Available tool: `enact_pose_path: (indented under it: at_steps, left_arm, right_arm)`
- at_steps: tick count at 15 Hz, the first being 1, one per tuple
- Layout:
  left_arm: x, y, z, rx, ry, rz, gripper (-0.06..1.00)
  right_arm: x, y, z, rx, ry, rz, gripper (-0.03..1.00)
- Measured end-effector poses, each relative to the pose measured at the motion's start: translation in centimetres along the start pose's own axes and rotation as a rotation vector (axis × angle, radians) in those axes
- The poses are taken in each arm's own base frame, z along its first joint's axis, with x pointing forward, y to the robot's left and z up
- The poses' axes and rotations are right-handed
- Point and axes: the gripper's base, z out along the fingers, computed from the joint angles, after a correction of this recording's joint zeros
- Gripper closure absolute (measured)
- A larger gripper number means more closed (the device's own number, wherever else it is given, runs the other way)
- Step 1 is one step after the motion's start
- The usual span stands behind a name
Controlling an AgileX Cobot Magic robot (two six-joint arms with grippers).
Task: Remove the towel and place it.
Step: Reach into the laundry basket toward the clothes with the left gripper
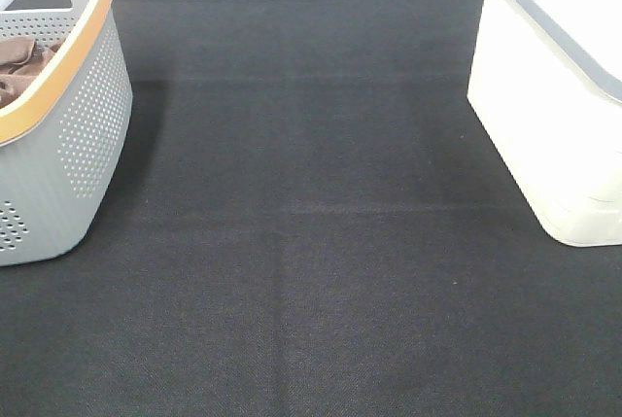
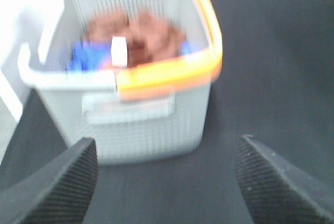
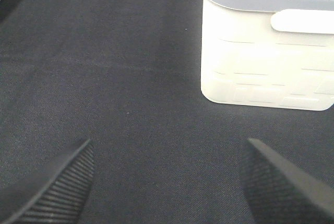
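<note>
The reddish-brown towel (image 1: 21, 65) lies bunched inside the grey perforated basket (image 1: 83, 135) with the orange rim at the far left. In the blurred left wrist view the towel (image 2: 148, 38) shows a small white tag (image 2: 119, 51) and lies on something blue (image 2: 86, 57) in the basket (image 2: 146, 125). My left gripper (image 2: 167, 182) is open and empty, short of the basket's near wall. My right gripper (image 3: 167, 182) is open and empty over the black cloth, some way short of the white basket (image 3: 266, 51). Neither gripper shows in the exterior high view.
A white basket (image 1: 554, 96) with a grey rim stands at the far right. A black cloth (image 1: 311, 261) covers the table between the two baskets. White wall or floor shows to the left of the grey basket in the left wrist view.
</note>
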Motion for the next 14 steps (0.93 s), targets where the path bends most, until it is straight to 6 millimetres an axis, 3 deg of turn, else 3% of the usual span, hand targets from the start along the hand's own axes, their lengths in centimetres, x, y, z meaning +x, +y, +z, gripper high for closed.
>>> enact_pose_path:
  at_steps: [3,4,6,8,11,14]
  left_arm:
    - [-3.3,0.2,3.4,-0.011,-0.054,-0.091,0.23]
    - [-3.3,0.2,3.4,-0.011,-0.054,-0.091,0.23]
    - [-5.8,0.4,5.7,-0.024,-0.051,-0.089,0.24]
    - [-8.0,0.7,9.1,-0.053,0.017,-0.058,0.24]
    - [-10.6,1.4,15.9,-0.094,0.174,-0.051,0.24]
    - [-11.2,2.1,20.7,-0.158,0.308,-0.080,0.24]
  right_arm:
    - [0.0,0.0,0.0,0.000,0.000,0.000,0.23]
    - [0.0,0.0,0.0,0.000,0.000,0.000,0.23]
    - [0.0,0.0,0.0,0.000,0.000,0.000,0.23]
    - [0.0,0.0,0.0,0.000,0.000,0.000,0.23]
    - [0.0,0.0,0.0,0.000,0.000,0.000,0.23]
    - [0.0,0.0,0.0,0.000,0.000,0.000,0.23]
